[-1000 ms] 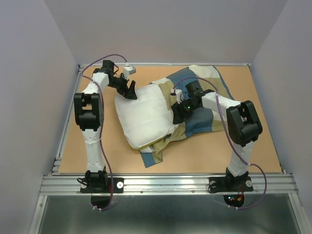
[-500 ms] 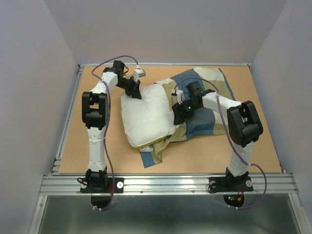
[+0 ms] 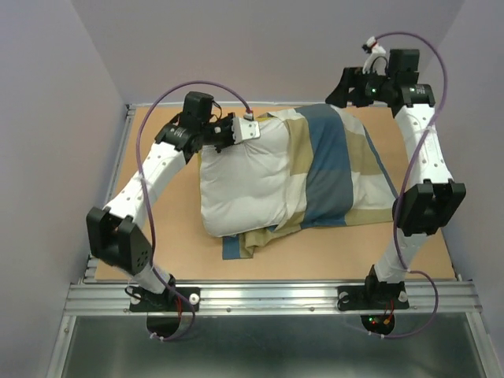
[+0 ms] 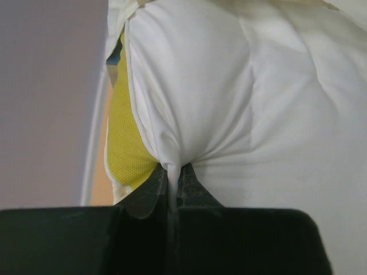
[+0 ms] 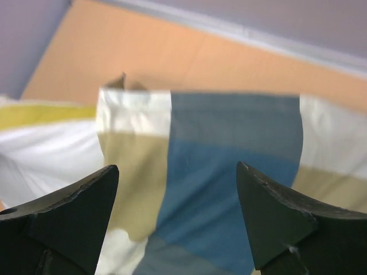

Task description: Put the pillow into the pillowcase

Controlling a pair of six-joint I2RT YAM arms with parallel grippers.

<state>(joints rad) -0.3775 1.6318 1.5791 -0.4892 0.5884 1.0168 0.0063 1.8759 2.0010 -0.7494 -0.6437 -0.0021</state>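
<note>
The top camera looks down from above and behind the black arm bases (image 3: 161,298). From far off it takes in the whole flat orange-brown table (image 3: 429,244). The left wrist camera faces along the left gripper (image 4: 172,171) and is very near the plump white pillow with a yellow-green edge (image 4: 229,86), which fills its view. The right wrist camera hangs high at the far side. It looks down past the right gripper (image 5: 176,167) at the cloth pillowcase in blue, tan and cream blocks (image 5: 223,132). All three views share the pillow.
</note>
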